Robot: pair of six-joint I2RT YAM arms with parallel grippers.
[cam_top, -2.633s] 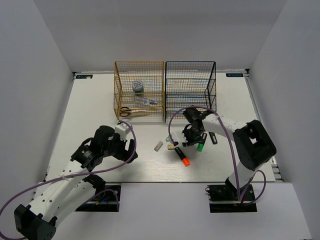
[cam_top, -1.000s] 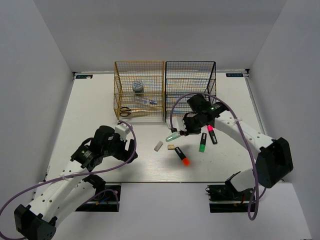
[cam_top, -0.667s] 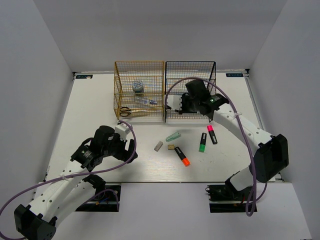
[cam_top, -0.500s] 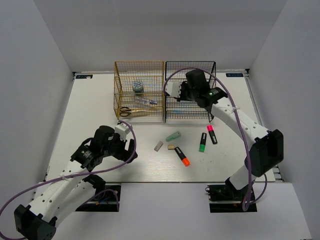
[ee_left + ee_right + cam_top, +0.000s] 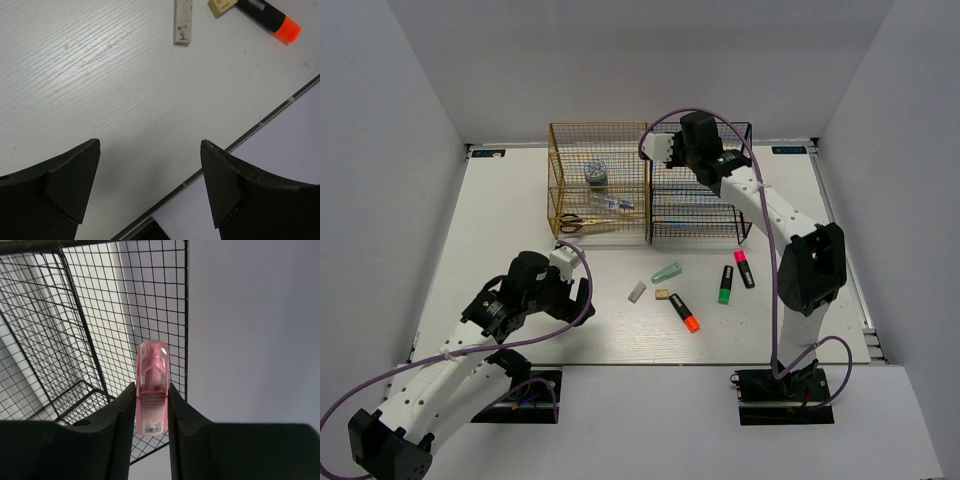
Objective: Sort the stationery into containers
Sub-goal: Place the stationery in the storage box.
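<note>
The placing step is in hand: the right fingers (image 5: 117,420) grip a pink highlighter (image 5: 152,385), mid-frame in the wrist view, at the top edge of the black rack (image 5: 700,195), upper middle of the overhead view. Next, I judge, it needs lowering into a tier, then release. The left fingers (image 5: 70,175) stand open over the tabletop (image 5: 100,90), lower left.

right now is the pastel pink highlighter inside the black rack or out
Out: the right fingers clamp the highlighter over the black rack, not inside it.
</note>
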